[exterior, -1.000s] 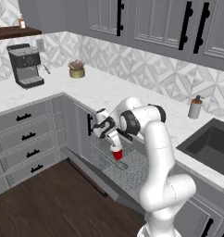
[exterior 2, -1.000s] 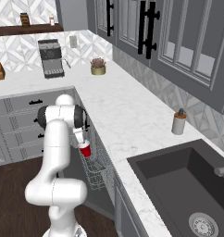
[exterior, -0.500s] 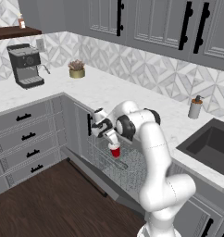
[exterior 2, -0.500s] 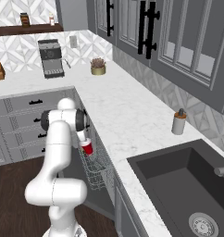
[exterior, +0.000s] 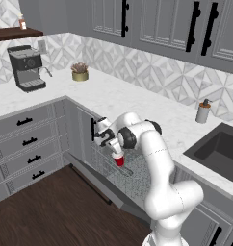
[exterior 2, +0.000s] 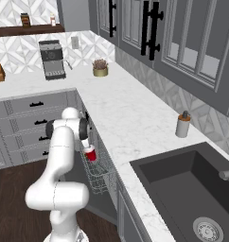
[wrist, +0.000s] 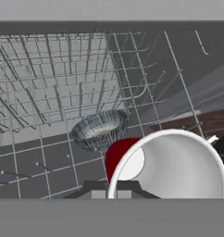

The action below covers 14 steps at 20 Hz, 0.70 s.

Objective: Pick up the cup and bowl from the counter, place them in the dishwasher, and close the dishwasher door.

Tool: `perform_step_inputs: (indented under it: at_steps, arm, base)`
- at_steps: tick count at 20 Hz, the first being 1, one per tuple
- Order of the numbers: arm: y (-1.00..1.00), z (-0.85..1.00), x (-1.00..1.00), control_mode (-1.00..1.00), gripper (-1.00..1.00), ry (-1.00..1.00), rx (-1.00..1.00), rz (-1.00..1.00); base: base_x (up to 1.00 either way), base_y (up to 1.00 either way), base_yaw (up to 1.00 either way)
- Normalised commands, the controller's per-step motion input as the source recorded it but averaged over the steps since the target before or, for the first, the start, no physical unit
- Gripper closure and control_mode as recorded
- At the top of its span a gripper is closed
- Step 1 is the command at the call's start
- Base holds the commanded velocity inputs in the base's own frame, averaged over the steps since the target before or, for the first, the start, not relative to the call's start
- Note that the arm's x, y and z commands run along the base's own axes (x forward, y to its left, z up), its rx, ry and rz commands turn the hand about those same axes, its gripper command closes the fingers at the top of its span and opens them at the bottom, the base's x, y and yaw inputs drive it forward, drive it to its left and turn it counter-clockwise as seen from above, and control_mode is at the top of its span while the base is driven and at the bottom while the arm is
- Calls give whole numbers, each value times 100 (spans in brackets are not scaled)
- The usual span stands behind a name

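Pincer [exterior: 114, 150] of the white arm grips the small red tapered plastic cup [exterior: 119, 160] by its upper part, holding it just over the grey wire rack [exterior: 119, 166] that is pulled out of the open under-counter dishwasher [exterior: 133, 180]. From the left base view the cup hangs low, close to the wires, which suggests it is about to be set down there. The white marble-look table [exterior: 137, 103] above carries a grey pump bottle [exterior: 202, 112] near the dark sink [exterior: 219, 150], well apart from the work.

In the right base view, the cup [exterior 2: 90, 153] sits at the arm's wrist, beside the table's edge and above the rack [exterior 2: 98, 172].

Seen from the hand, the cup's white inside [wrist: 178, 166] faces the camera, so it is held roughly upright. Beyond it, the small shallow grey metallic bowl [wrist: 101, 129] already rests in the rack [wrist: 49, 83]; the cup is kept just beside it, probably to land in a free spot.
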Motion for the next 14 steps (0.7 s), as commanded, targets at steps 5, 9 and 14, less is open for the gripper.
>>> perform_step_inputs:
  at_steps: [5, 9, 14]
  arm:
    - [0, -54, 27, -100, 100, 0, 0, 0]
    - [-15, -28, 11, -100, 100, 0, 0, 0]
    - [-11, -12, 4, -100, 100, 0, 0, 0]
  base:
    - [0, 0, 0]
    - [0, 0, 0]
    - [0, 0, 0]
